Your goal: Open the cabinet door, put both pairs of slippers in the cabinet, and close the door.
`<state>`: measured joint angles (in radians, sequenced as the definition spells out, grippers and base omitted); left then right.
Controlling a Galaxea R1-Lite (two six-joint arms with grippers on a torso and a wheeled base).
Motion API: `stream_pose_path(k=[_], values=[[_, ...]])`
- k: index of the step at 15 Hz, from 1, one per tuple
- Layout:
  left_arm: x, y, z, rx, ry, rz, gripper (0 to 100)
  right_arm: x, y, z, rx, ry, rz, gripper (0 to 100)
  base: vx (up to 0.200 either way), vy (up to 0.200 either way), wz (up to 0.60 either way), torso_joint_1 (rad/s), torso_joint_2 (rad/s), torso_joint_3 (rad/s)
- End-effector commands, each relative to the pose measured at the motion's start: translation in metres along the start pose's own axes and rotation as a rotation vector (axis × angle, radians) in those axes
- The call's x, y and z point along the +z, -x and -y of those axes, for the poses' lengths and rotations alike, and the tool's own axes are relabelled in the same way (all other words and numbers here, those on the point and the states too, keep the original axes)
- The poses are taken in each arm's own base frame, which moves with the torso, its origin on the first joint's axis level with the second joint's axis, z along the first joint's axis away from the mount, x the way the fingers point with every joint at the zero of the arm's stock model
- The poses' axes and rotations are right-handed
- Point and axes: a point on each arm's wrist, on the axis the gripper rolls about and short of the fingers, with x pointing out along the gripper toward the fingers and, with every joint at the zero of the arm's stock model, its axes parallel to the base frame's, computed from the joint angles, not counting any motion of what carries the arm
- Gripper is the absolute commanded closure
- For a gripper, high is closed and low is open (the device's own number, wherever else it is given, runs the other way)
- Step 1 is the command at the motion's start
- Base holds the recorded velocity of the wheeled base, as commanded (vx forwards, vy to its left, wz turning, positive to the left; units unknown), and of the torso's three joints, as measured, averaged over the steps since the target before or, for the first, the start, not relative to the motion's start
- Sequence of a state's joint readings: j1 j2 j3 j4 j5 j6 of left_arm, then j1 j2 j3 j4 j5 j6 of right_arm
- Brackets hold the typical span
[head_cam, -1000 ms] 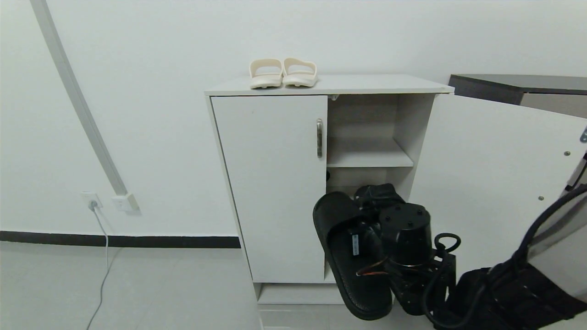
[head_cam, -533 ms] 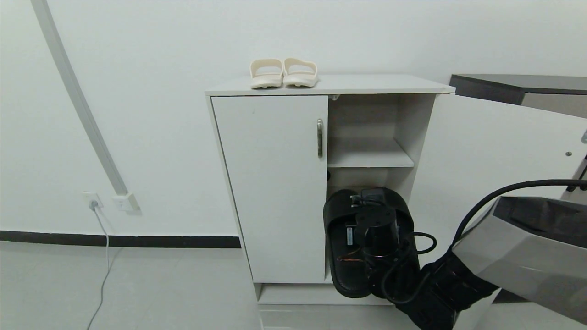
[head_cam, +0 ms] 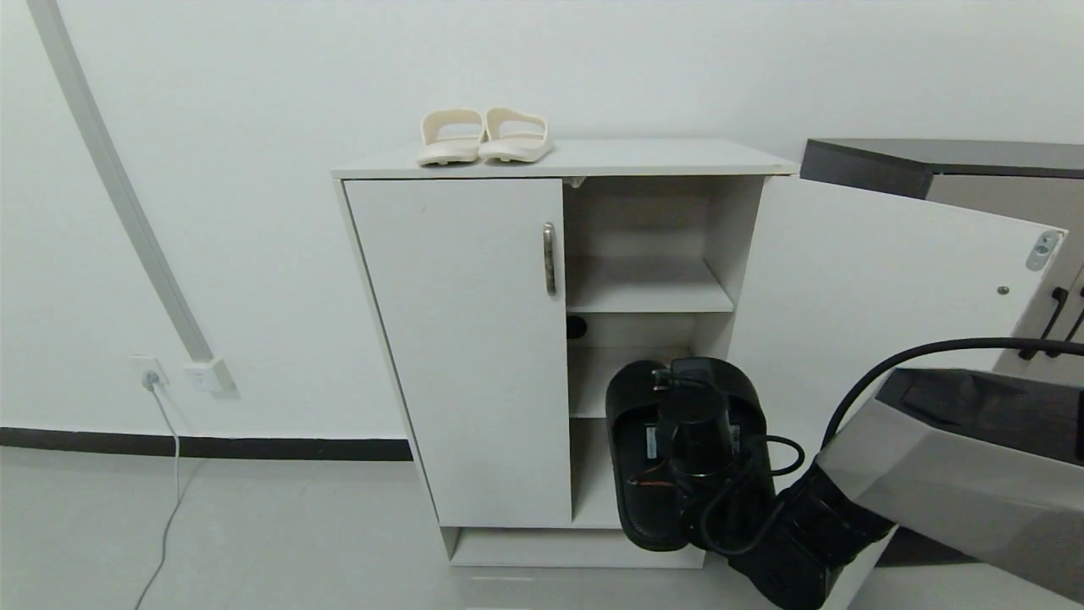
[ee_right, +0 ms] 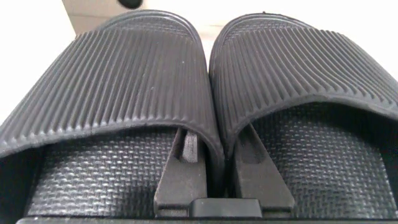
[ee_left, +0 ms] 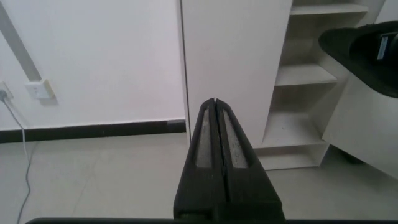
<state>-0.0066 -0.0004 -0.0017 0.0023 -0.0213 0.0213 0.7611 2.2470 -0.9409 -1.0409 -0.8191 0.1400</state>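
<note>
Black slippers [head_cam: 633, 474] held as a pair before the open cabinet [head_cam: 457, 339]

The right hand [ee_right: 217, 149] is clamped on the pair: one finger [ee_right: 183, 168] sits under each strap, and the two pinch the touching inner strap walls between them. The pair stands upright, toes up, side by side, in front of the cabinet's open right half at the height of its lower shelves. A small white label [head_cam: 652, 441] shows by the wrist, on the slipper nearer the closed door; its print is too small to read. The left hand [ee_left: 214, 140] hangs over the floor [ee_left: 93, 180] before the cabinet, its fingers pressed flat together with nothing between them. Farther off, the cabinet's left door is closed and its right door [head_cam: 864, 296] is swung wide. The cream slippers [head_cam: 484, 135] lie side by side on the cabinet's top, close to the wall [head_cam: 254, 102].
</note>
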Motion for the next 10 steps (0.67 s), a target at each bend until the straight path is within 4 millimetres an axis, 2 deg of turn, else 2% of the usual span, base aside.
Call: stream_pose_path(k=[1,10], values=[[0.000,0.000,0.000,0.002,0.001,-0.001,100,-0.003,0.000,-0.001,0.014,0.005,-0.006,100,0.000,0.000,0.00,0.000,0.00,0.000],[0.000,0.000,0.000,0.002,0.001,-0.001,100,-0.023,-0.012,-0.013,0.067,-0.002,-0.008,100,0.000,0.000,0.00,0.000,0.00,0.000]])
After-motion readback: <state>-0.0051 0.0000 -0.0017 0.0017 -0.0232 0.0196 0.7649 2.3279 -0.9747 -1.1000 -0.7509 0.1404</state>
